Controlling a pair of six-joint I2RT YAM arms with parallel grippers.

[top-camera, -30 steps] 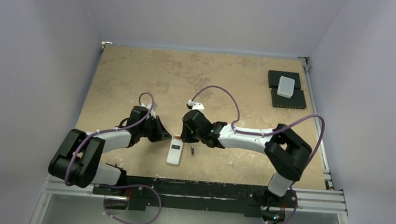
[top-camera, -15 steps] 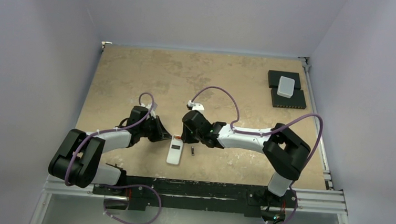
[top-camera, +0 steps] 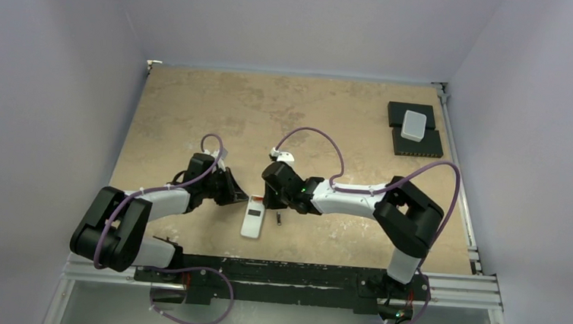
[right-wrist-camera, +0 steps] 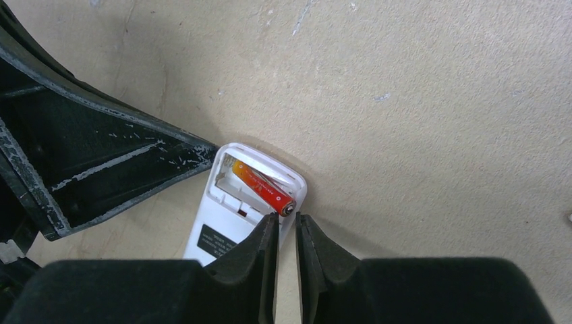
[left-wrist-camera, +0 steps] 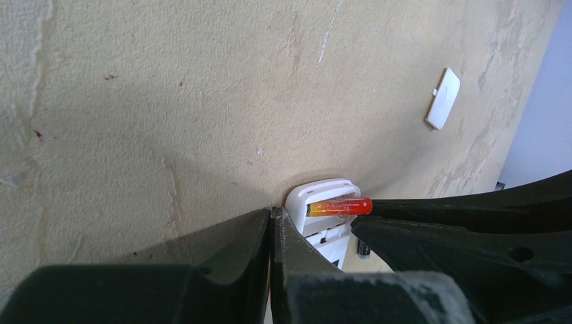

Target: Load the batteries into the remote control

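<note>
The white remote control (top-camera: 253,219) lies back up near the table's front, its battery bay open. One orange-red battery (right-wrist-camera: 263,189) lies slanted in the bay, its far end raised at the remote's edge; it also shows in the left wrist view (left-wrist-camera: 339,206). A second battery (top-camera: 278,220) lies on the table just right of the remote. My left gripper (left-wrist-camera: 273,214) is shut, its tip against the remote's (left-wrist-camera: 317,192) left side. My right gripper (right-wrist-camera: 287,219) is shut but for a thin gap, empty, its tips at the battery's raised end.
A small white battery cover (left-wrist-camera: 443,98) lies on the table beyond the remote. A plain white box (top-camera: 414,125) sits on black pads (top-camera: 422,146) at the far right. The two arms meet over the remote (right-wrist-camera: 222,233).
My right arm has come down slightly towards the remote. The left arm, the remote and the loose battery have not moved.
</note>
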